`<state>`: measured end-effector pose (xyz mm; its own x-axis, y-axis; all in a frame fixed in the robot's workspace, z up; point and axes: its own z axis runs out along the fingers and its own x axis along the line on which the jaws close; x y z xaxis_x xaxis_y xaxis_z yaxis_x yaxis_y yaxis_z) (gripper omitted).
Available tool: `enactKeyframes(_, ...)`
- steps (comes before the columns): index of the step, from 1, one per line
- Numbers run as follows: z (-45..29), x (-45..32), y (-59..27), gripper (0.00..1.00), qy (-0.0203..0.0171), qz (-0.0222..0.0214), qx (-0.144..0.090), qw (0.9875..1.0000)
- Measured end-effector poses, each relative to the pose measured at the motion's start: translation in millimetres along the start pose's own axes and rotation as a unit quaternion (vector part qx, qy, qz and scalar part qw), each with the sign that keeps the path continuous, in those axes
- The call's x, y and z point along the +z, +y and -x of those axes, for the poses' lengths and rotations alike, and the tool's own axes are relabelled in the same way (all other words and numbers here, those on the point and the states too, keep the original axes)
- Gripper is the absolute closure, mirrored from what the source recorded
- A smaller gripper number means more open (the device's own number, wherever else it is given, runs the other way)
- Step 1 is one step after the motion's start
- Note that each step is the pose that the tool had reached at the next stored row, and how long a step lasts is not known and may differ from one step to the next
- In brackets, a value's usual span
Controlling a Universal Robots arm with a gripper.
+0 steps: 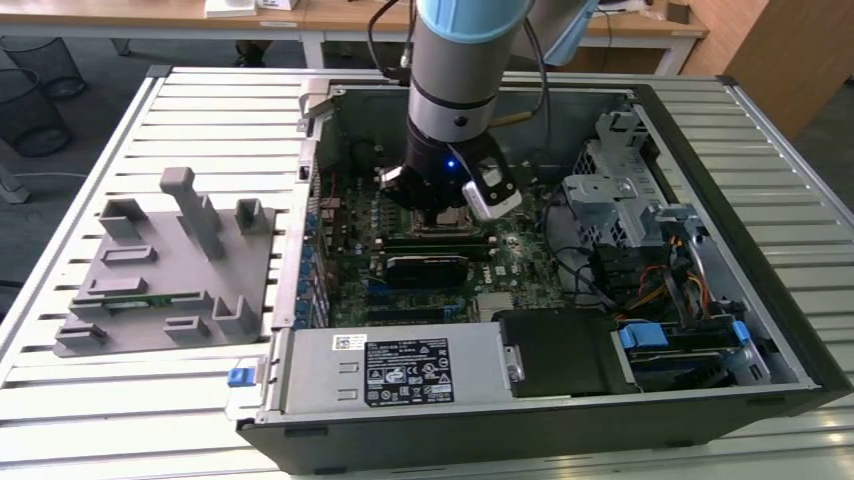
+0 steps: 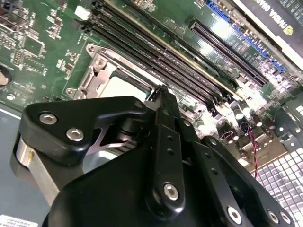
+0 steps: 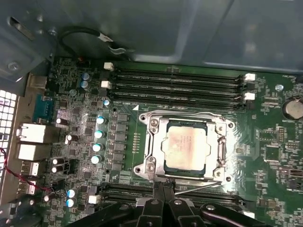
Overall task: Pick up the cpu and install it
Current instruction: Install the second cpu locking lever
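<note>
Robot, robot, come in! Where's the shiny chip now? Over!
Gripper low over the motherboard, at the socket edge. Cpu seated in the socket frame. Nothing lying on it.

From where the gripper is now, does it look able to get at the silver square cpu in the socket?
Probably yes: the gripper hangs just beside the cpu, which lies bare in the open metal socket frame, with nothing over it.

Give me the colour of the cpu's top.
Shiny silver-grey, seated in the socket frame; the cpu shows best in the first wrist view.
</note>
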<state>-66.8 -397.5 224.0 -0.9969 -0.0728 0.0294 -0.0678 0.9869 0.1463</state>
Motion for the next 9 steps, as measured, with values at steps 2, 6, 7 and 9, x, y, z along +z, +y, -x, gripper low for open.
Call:
enactKeyframes(2,-1.4,2.2,-0.3,0.89,0.0005,0.0001,0.0,1.0)
enactKeyframes(6,-2.8,4.3,-1.6,0.89,0.0014,0.0014,0.0,1.0)
enactKeyframes(7,-2.9,4.3,-2.4,0.89,0.0014,0.0031,0.0,1.0)
enactKeyframes(9,-3.1,4.0,-4.5,0.89,0.0013,0.0064,0.0,1.0)
